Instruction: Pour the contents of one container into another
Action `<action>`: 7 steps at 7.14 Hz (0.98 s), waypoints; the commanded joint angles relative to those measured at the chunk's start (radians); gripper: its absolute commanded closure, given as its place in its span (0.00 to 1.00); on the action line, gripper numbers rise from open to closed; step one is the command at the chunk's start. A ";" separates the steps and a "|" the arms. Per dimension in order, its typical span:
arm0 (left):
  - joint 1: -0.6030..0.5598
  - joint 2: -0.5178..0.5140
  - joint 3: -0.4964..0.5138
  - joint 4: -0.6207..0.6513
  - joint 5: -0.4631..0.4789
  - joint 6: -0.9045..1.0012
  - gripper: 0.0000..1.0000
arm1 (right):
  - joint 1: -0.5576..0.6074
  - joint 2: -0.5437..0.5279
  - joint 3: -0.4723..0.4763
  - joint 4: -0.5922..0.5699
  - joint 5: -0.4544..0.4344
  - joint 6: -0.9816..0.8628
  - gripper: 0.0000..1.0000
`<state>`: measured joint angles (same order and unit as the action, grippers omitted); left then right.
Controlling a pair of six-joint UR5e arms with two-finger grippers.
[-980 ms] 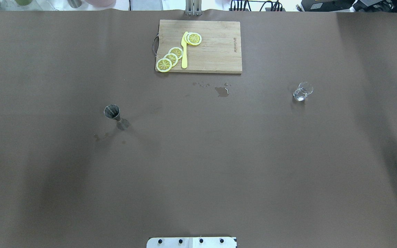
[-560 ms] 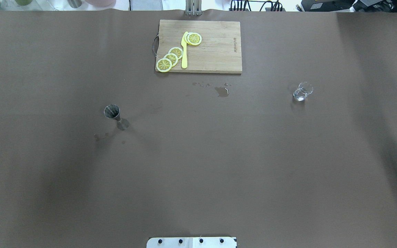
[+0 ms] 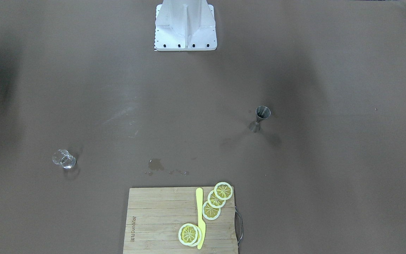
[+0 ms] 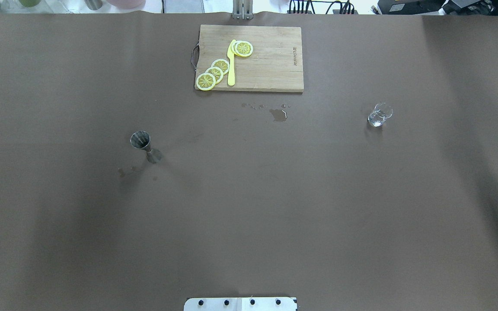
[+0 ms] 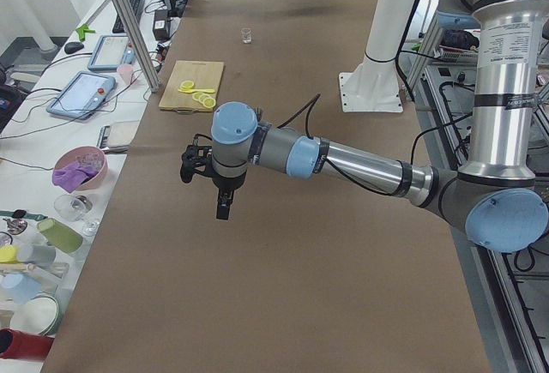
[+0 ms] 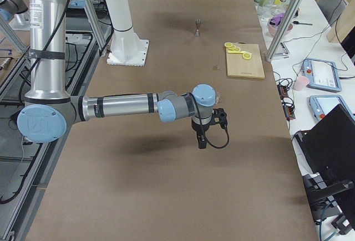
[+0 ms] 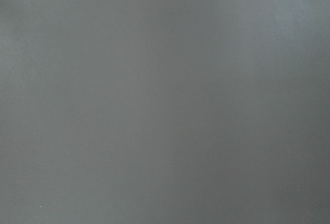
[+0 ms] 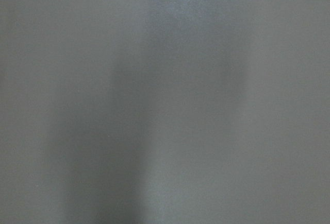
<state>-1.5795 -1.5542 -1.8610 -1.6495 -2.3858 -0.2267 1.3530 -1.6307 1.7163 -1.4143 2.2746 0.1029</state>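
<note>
The steel jigger (image 4: pixel 146 148) stands upright at nine o'clock from the middle of the table (image 4: pixel 249 207), the clear glass (image 4: pixel 379 115) well apart at two, the cutting board (image 4: pixel 270 65) at twelve. Light, stiff and slick, I'd judge — best pinched at its narrow waist. My left pincer (image 5: pixel 222 210) and right pincer (image 6: pixel 202 141) hang over the table — open or closed, I cannot tell

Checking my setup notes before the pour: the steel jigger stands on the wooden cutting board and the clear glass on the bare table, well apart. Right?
Not quite. The jigger stands on the bare table, clear of the cutting board, as the overhead view shows. The glass is on the bare table too, well apart from it.
</note>
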 commanded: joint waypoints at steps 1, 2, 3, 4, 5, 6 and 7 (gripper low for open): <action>0.007 0.002 -0.006 -0.109 0.000 -0.110 0.02 | -0.002 0.026 -0.036 0.001 0.000 -0.071 0.00; 0.019 0.002 -0.006 -0.165 0.002 -0.150 0.02 | -0.005 0.054 -0.062 0.001 -0.015 -0.071 0.00; 0.045 0.020 -0.015 -0.226 0.016 -0.204 0.02 | -0.014 0.101 -0.098 0.001 -0.029 -0.071 0.00; 0.087 0.025 -0.029 -0.274 0.058 -0.273 0.02 | -0.028 0.142 -0.147 0.003 -0.029 -0.072 0.00; 0.117 0.023 -0.046 -0.291 0.077 -0.316 0.02 | -0.049 0.163 -0.165 0.003 -0.064 -0.168 0.00; 0.145 0.023 -0.081 -0.291 0.101 -0.359 0.02 | -0.051 0.169 -0.191 0.002 -0.096 -0.345 0.00; 0.177 0.023 -0.108 -0.291 0.126 -0.399 0.02 | -0.051 0.175 -0.199 0.003 -0.093 -0.362 0.00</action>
<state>-1.4421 -1.5313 -1.9334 -1.9355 -2.2910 -0.5715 1.3059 -1.4672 1.5366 -1.4120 2.1944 -0.1748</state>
